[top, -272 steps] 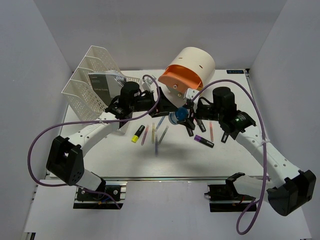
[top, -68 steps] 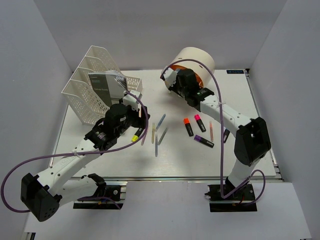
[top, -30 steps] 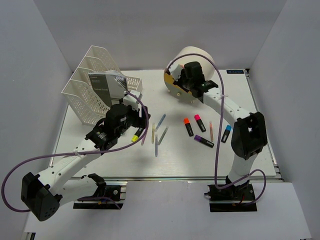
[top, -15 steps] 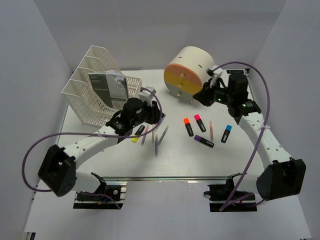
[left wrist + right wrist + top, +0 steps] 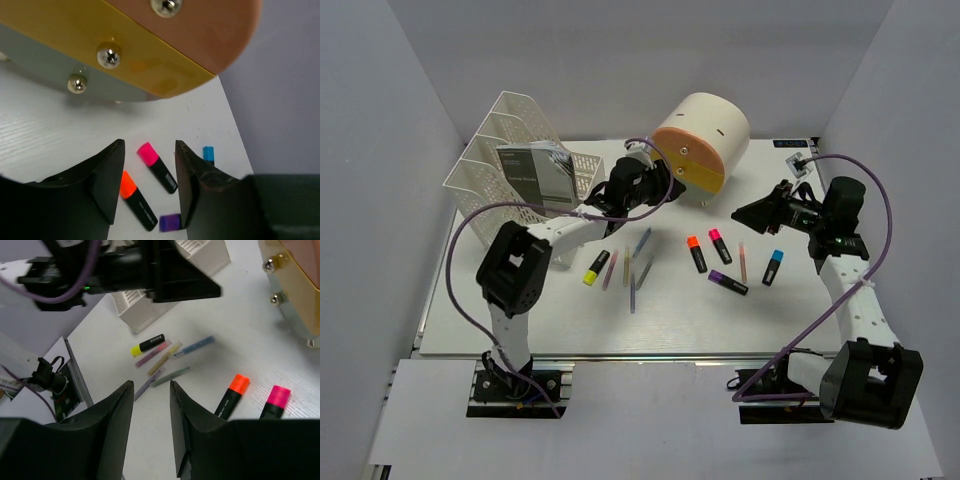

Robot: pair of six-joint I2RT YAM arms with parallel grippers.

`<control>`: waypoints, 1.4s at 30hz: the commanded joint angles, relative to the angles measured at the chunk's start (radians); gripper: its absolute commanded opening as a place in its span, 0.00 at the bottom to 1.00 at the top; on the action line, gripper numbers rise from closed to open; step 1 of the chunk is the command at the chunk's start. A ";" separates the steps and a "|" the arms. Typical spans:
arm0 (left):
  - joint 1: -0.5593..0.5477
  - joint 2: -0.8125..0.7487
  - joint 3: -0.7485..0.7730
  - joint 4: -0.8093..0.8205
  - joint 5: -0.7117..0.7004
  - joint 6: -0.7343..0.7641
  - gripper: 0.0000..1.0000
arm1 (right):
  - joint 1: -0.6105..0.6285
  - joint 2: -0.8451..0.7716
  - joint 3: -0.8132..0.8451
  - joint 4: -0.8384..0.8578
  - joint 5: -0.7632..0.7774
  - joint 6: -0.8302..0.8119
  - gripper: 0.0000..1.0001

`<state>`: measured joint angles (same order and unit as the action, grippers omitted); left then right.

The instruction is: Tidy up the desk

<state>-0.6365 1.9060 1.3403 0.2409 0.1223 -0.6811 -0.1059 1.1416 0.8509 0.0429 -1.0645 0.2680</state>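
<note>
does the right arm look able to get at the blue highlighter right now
Probably yes: the blue highlighter lies on bare desk near the open, empty right pincer, with nothing over it or between them.

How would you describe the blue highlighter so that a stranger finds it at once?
Start at the cream round drawer unit at the back of the desk. Of the black-bodied markers in front of it, the blue highlighter lies farthest right, alone with a blue cap.

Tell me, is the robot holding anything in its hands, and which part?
Nothing is held. The left gripper and the right gripper are both open, with empty gaps between their fingers.
</note>
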 commanded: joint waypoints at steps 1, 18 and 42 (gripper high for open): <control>0.009 0.068 0.112 0.026 -0.010 -0.075 0.57 | -0.021 -0.017 -0.038 0.129 -0.136 0.069 0.41; 0.067 0.222 0.230 0.113 0.005 -0.100 0.56 | -0.074 0.000 -0.059 0.167 -0.176 0.063 0.40; 0.097 0.330 0.335 0.138 0.088 -0.117 0.53 | -0.106 0.024 -0.062 0.153 -0.146 0.031 0.41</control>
<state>-0.5388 2.2417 1.6398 0.3740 0.1963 -0.7937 -0.2054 1.1660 0.7887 0.1677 -1.2072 0.3126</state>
